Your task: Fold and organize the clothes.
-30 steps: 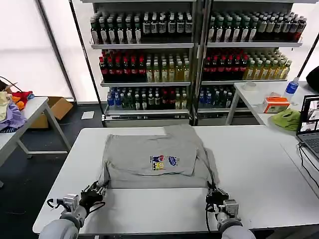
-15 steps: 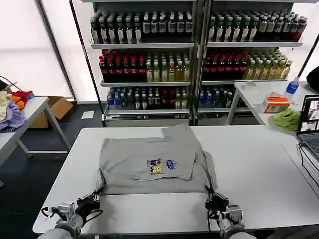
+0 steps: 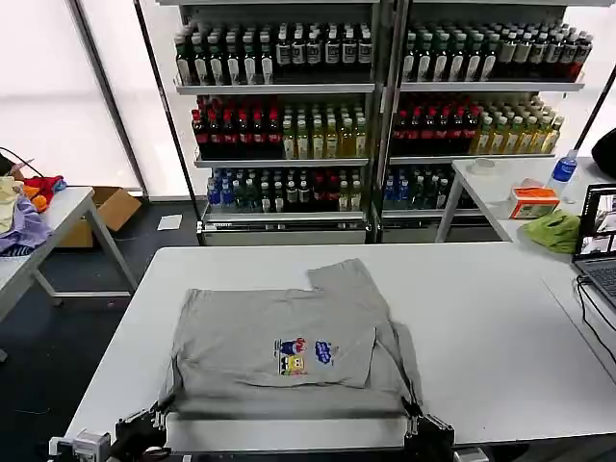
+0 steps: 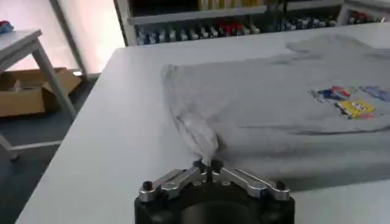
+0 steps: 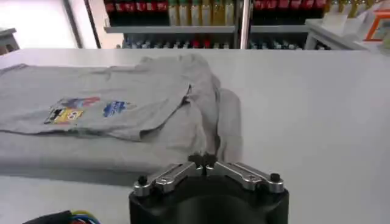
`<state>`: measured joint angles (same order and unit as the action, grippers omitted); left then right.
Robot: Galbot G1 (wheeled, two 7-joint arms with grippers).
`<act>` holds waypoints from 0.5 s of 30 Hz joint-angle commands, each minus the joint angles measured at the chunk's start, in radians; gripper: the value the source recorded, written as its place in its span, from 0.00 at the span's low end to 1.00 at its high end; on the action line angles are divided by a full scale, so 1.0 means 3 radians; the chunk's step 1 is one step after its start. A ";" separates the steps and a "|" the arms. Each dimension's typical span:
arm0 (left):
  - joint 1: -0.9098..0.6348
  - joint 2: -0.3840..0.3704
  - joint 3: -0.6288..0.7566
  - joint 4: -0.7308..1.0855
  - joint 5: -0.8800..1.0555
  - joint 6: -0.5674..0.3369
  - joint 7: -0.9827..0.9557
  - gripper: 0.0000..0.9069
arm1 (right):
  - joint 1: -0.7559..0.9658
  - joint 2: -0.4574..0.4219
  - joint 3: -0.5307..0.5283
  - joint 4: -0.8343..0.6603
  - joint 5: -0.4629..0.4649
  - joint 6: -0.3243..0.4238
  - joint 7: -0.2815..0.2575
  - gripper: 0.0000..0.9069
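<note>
Since the earlier frames the grey shirt (image 3: 289, 351) has slid toward the bottom of the head view, its near edge now lying close to the front edge of the white table (image 3: 500, 318), and both grippers have pulled back to the frame's bottom border. The left gripper (image 3: 159, 416) sits at the lower left of the head view, the right gripper (image 3: 416, 423) at the lower centre-right. In the left wrist view the left gripper (image 4: 209, 169) has its jaws closed on a bunched corner of the shirt (image 4: 286, 91), which rises in a small peak from between the tips. In the right wrist view the right gripper (image 5: 205, 163) has its tips together at the shirt's (image 5: 122, 109) near edge; it seems to pinch the cloth, though the fabric between the tips is hard to make out. The shirt lies folded with the cartoon print (image 3: 300, 354) facing up, one sleeve pointing toward the shelves of bottles (image 3: 375, 106) at the top of the frame.
</note>
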<state>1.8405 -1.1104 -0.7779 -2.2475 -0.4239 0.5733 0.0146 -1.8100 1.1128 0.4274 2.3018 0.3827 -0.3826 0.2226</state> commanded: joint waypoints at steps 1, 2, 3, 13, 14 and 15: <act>0.0374 0.0277 -0.0391 -0.0295 -0.0285 0.0019 -0.0054 1.00 | 0.0067 -0.0087 0.0606 0.0306 0.0398 -0.0103 -0.0226 1.00; 0.0356 0.0317 -0.0414 -0.0306 -0.0322 0.0020 -0.0052 1.00 | 0.0177 -0.0119 0.0689 0.0298 0.0468 -0.0123 -0.0314 1.00; 0.0322 0.0347 -0.0442 -0.0319 -0.0335 0.0020 -0.0054 1.00 | 0.0275 -0.0150 0.0721 0.0279 0.0476 -0.0122 -0.0372 1.00; -0.1102 0.1009 -0.0142 0.0505 -0.0476 0.0025 0.0424 1.00 | 0.2324 -0.0109 -0.0001 -0.0797 0.0044 -0.0653 -0.0749 1.00; -0.1240 0.1035 -0.0023 0.0652 -0.0401 0.0024 0.0519 1.00 | 0.2582 -0.0060 -0.0187 -0.1073 -0.0070 -0.0654 -0.0782 1.00; -0.1467 0.1057 0.0065 0.0770 -0.0351 0.0024 0.0629 1.00 | 0.2844 -0.0030 -0.0299 -0.1344 -0.0148 -0.0654 -0.0804 1.00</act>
<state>1.7853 -0.9528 -0.8731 -2.2605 -0.5341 0.5791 0.0467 -1.4502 1.0877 0.4902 2.2066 0.4204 -0.4948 0.0808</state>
